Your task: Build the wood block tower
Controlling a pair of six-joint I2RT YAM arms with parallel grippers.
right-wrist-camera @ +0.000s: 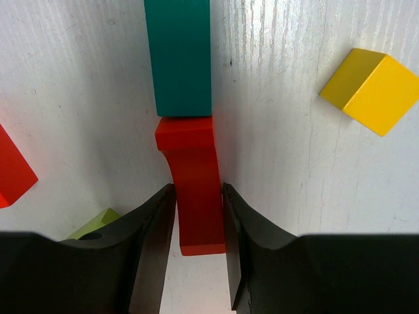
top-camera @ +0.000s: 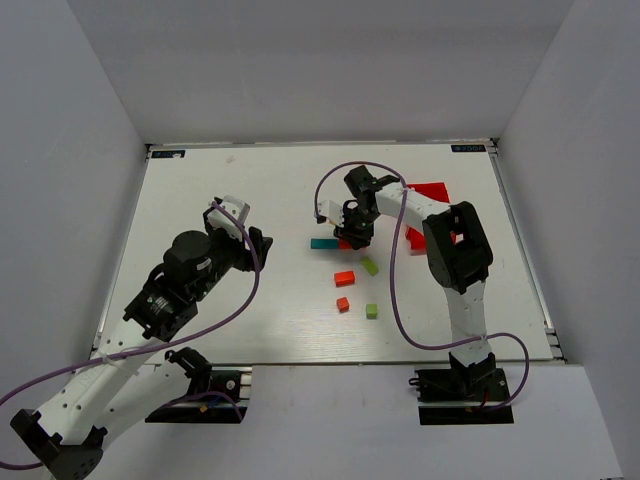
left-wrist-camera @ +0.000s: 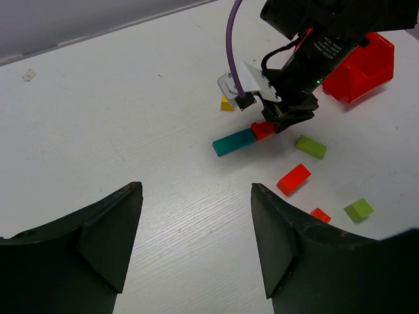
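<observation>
the right gripper [right-wrist-camera: 196,196] is closed narrow on a red piece [right-wrist-camera: 193,163], 1 finger pressed to each long side. the piece is waisted, its sides curving in near the top. its far end meets the near end of the teal bar [right-wrist-camera: 178,55], and the 2 lie in 1 line; whether the red piece rests on the table [top-camera: 230,190] or hangs just above it, i cannot tell. a yellow cube [right-wrist-camera: 373,88] sits alone to 1 side of the bar, near it but not touching.

the left gripper [left-wrist-camera: 195,196] is spread wide with nothing between its fingers, hovering over the left half of the table, well apart from every block.

the other wood blocks lie loose and flat on the table, on the near side of the bar: a lime-green block [left-wrist-camera: 310,146] near the right gripper, an orange-red block [left-wrist-camera: 294,179] just nearer than it, then a small orange cube [left-wrist-camera: 320,214] and a lime-green cube [left-wrist-camera: 359,209] closest to the arm bases. none touches another. a red bin [left-wrist-camera: 360,65] stands beyond the right arm, toward the far right of the table.
</observation>
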